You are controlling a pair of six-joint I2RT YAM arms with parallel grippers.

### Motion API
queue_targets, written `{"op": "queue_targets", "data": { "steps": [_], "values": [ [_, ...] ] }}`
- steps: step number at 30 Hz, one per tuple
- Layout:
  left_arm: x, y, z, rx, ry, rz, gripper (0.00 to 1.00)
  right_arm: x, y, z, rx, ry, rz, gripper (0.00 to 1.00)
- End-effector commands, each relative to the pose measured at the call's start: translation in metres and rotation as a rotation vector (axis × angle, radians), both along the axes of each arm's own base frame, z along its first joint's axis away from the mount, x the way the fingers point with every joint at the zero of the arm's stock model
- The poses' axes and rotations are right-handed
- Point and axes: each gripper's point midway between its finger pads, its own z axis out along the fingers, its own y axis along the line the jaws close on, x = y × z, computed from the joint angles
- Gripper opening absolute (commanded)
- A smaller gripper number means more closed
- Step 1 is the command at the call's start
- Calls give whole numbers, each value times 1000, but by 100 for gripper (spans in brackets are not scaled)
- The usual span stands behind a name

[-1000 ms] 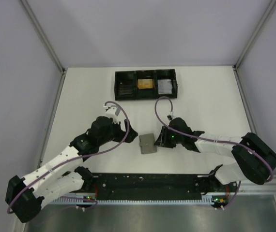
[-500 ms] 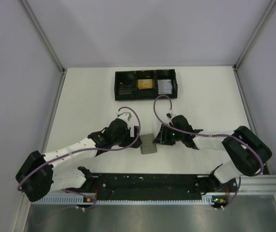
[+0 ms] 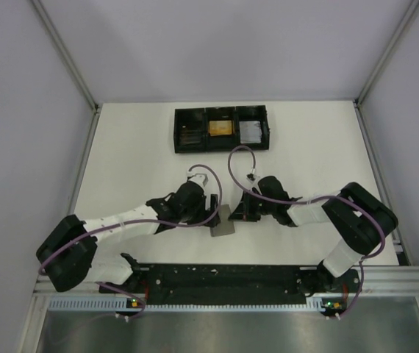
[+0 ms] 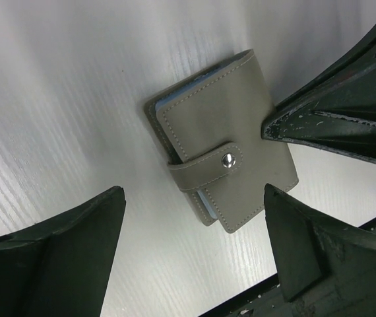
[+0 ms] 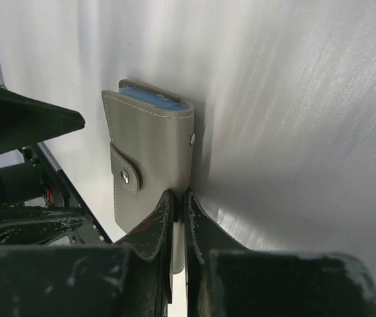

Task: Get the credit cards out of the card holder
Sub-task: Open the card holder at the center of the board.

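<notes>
grey card holder (image 4: 222, 129), snapped shut, blue-edged

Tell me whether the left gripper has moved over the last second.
Yes. Judged against the black tray, the left gripper has swung right and farther from it, ending up beside the card holder.

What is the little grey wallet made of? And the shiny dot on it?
The card holder looks like matte grey leather or faux leather; I can't tell which. It seems soft, with neat stitching along its edges. Its round snap looks like polished metal, since it glints silver.
</notes>
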Motion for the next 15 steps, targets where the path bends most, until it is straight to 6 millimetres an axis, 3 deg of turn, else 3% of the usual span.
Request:
{"op": "queue_targets", "data": {
  "steps": [1, 9, 15],
  "values": [
    [19, -20, 22, -13, -59, 38, 89, -3, -9, -10, -30, 8, -23, 0],
    [25, -29, 15, 147, -58, 65, 90, -2, -11, -11, -88, -20, -84, 0],
    [26, -23, 3, 283, -73, 86, 87, -3, -10, -11, -115, -32, -88, 0]
  ]
}}
